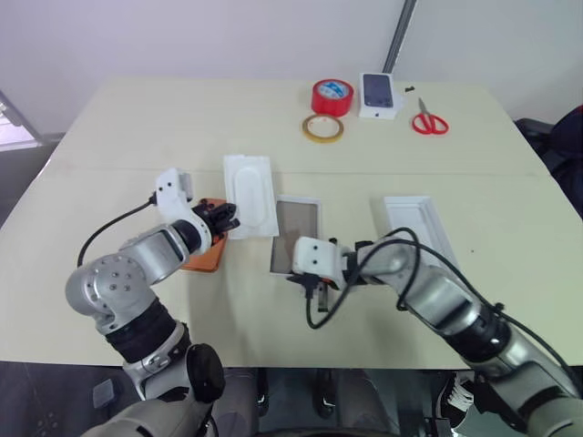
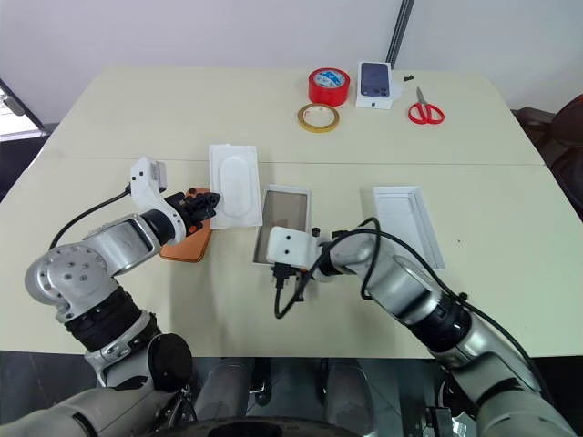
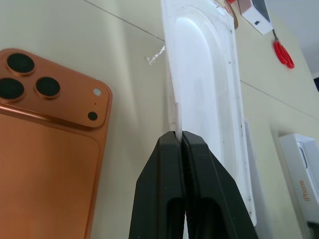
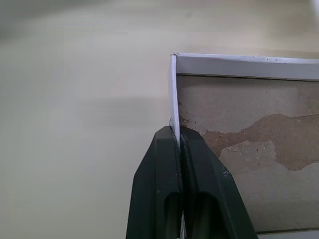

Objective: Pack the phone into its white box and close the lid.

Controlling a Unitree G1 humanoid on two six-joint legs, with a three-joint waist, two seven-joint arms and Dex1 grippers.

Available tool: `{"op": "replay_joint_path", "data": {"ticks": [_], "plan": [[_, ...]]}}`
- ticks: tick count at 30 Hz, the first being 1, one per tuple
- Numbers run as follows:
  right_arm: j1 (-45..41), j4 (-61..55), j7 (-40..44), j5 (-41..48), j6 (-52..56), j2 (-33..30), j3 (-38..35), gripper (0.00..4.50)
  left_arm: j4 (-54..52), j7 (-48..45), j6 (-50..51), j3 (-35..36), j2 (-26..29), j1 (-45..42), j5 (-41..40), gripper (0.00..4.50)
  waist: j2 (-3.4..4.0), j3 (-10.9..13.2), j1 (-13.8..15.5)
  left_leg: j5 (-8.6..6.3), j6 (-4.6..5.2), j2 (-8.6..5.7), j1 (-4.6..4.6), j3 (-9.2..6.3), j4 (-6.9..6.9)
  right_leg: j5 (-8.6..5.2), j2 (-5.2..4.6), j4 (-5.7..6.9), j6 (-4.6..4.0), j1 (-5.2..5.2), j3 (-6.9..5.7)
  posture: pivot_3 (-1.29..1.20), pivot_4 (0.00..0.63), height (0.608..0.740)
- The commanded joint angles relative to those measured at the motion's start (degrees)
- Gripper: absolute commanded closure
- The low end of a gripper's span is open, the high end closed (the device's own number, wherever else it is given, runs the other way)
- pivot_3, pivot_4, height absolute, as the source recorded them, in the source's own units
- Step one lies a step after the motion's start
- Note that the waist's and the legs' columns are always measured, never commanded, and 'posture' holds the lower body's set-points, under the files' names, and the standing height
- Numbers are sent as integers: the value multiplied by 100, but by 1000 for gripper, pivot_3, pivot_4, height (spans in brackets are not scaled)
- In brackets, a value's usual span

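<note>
You're looking down on a broad cream table point(image 1: 137, 137), with a faint seam running across it from side to side. Behind it stands a plain pale wall point(image 1: 228, 36), evenly lit, and a grey pole point(image 1: 398, 36) leans up it near the table's far edge. Below the near edge you see dark floor point(image 1: 55, 391).

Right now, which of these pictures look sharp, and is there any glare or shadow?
Left wrist view: phone sharp, glare streak on the white insert. Right wrist view: white box crisp, soft shadow on the table beside it. Head views: evenly lit.
</note>
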Motion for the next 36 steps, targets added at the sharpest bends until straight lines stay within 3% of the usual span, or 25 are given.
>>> {"op": "replay_joint_path", "data": {"ticks": [1, 3, 9, 12, 17, 24, 35, 36], "plan": [[-184, 70, -90, -78, 52, 163, -131, 3891, -262, 101, 50, -28, -43, -130, -214, 4500, -1, 1, -3, 0, 0, 0, 0, 0, 0, 0, 0, 0, 0, 0, 0, 0, 150, 730], [-204, -25, 2, 57, 161, 162, -291, 3183, -283, 163, 50, -34, -74, -111, -272, 4500, -1, 1, -3, 0, 0, 0, 0, 0, 0, 0, 0, 0, 1, 0, 0, 0, 150, 730], [-153, -463, 348, 514, 191, -292, -1135, 62, -307, 354, 50, -159, -88, -13, -494, 4500, -2, 1, -3, 0, 0, 0, 0, 0, 0, 1, 0, 0, 1, 0, 0, 0, 150, 730], [-21, -475, 586, 725, 122, -846, -1728, 62, -257, 488, 50, -363, -134, 39, -636, 4500, -4, 3, 13, 0, 0, -2, -1, -1, 0, 0, -2, -2, 1, 1, -1, 0, 150, 730], [49, -144, 511, 881, 75, -1052, -2188, 62, -234, 736, 50, -890, -332, 235, -881, 4500, -7, 3, -13, -1, 0, -1, 2, -1, 0, 0, -2, -4, 0, 3, -1, 0, 150, 730], [-28, 99, 373, 803, -91, -1016, -2161, 62, -141, 1014, 50, -1323, -167, 468, -1077, 4500, -6, 4, -11, 0, 0, 0, 3, 0, -1, 0, 1, 0, -1, 0, -1, 0, 150, 730], [-43, 303, 249, 682, -323, -919, -2023, 62, -15, 1115, 50, -1367, -87, 486, -1328, 4500, -7, 4, -2, 0, 0, -2, 0, -1, 0, 0, -2, -3, -1, 1, -1, 0, 150, 730], [-58, 327, 237, 667, -339, -903, -2016, 17, 0, 1124, 50, -1388, -104, 491, -1332, 4196, -7, 4, -2, 0, 0, -2, 0, -1, 0, 0, -2, -3, -1, 1, -1, 0, 150, 730]]}}
